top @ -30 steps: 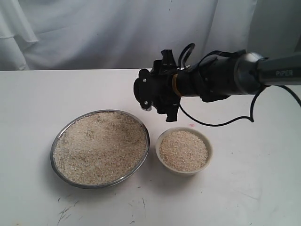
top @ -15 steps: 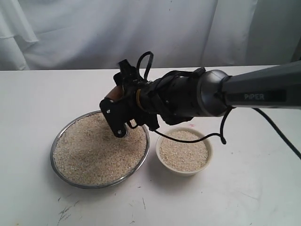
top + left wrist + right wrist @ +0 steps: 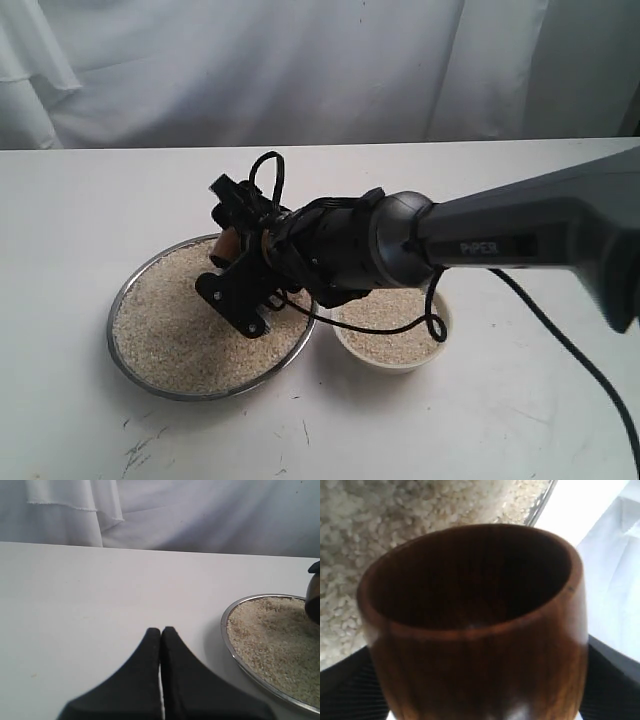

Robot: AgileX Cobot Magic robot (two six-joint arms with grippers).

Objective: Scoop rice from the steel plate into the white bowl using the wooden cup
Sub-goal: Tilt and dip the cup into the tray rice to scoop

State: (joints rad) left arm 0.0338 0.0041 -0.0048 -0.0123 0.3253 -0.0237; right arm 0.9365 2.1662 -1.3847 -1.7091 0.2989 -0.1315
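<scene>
Steel plate (image 3: pixel 112 318) full of rice (image 3: pixel 175 325), exterior: right gripper (image 3: pixel 229 250) low over its far side, wooden cup (image 3: pixel 224 243) in it; white bowl (image 3: pixel 392 364) just beside plate, rice inside too. Left wrist: left gripper (image 3: pixel 161 632), fingers pressed together, above white table (image 3: pixel 75 590). Right wrist: black fingers (image 3: pixel 350 692) pinch cup's sides; inside empty, rice beneath.
</scene>
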